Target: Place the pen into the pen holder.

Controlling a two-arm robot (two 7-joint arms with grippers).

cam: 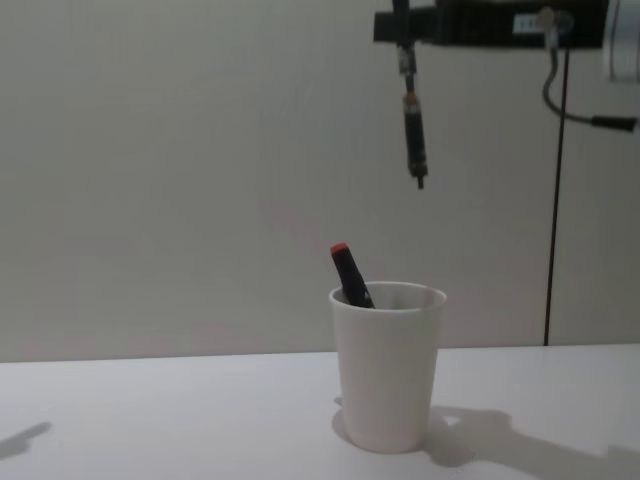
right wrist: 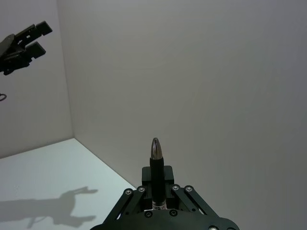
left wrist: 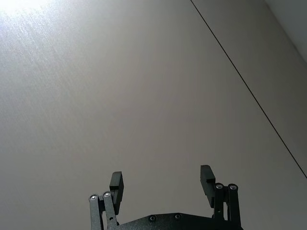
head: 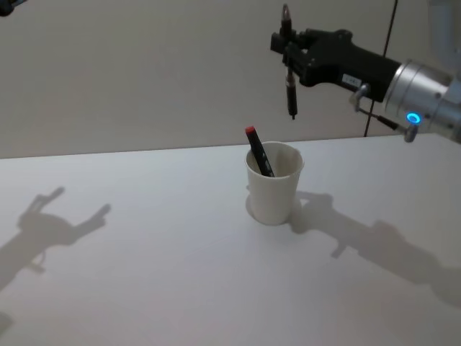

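Right gripper [head: 288,49] pinches the pen [head: 291,90] near its upper end; the pen hangs upright, tip up. The cup [head: 274,184] stands on the bench [head: 144,259] well below the gripper and slightly to its left, already holding a red-capped marker [head: 258,150] leaning against the rim. Step in hand: carrying the pen above the cup. Next move, as judged: centre the lower end over the opening, lower, then release. Left gripper [left wrist: 162,184] is spread, empty, raised clear at far left.
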